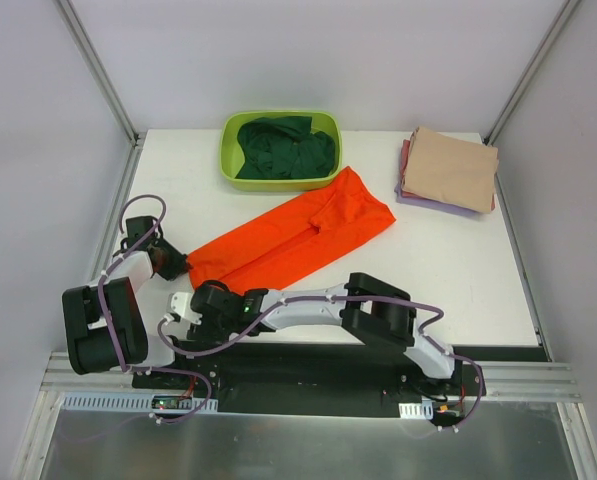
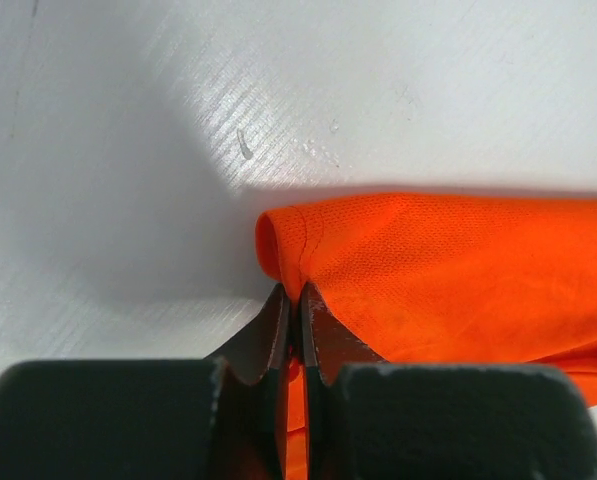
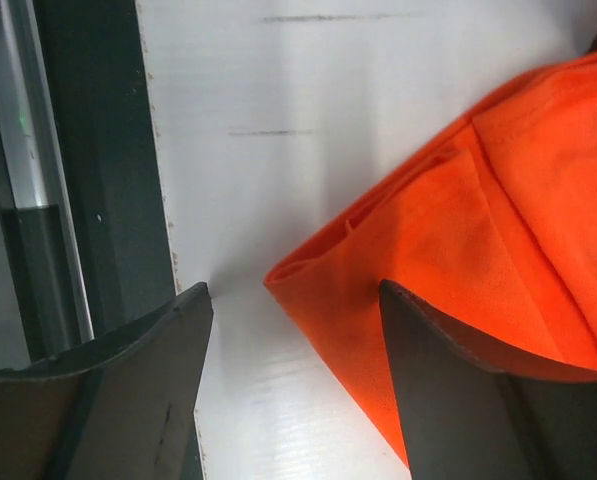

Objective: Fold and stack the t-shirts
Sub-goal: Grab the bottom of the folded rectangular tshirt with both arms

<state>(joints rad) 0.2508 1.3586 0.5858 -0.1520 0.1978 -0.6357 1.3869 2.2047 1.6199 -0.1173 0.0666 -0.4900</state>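
- Done, as far as can be judged: a stack of folded squares lies on the bench (image 1: 458, 270), well to the right of the lime-green tub (image 1: 226, 160). The tan t-shirt (image 1: 453, 165) is on top, with the edges of a lilac t-shirt (image 1: 428, 205) and a reddish t-shirt (image 1: 405, 160) showing beneath it.
- In hand: the orange t-shirt (image 1: 293, 235) lies just in front of the tub as a long, narrow band running diagonally toward the near left. The lengthwise folds look made; the crosswise folds into a square do not.
- The left end effector (image 2: 291, 320) sits at the band's end farthest from the tub, its fingers pressed together and pinching one corner of the orange cloth.
- The right end effector (image 3: 293, 290) is at the same far end, fingers spread wide on either side of the other corner, holding nothing.
- My reading is that both are set to carry this end toward the tub to halve the band.
- Left after that: placing the orange t-shirt on the stack right of the tub.
- The dark green t-shirt (image 1: 283, 148) lies crumpled inside the tub, unfolded, so it looks untouched and roughly half the work on the visible pile remains.
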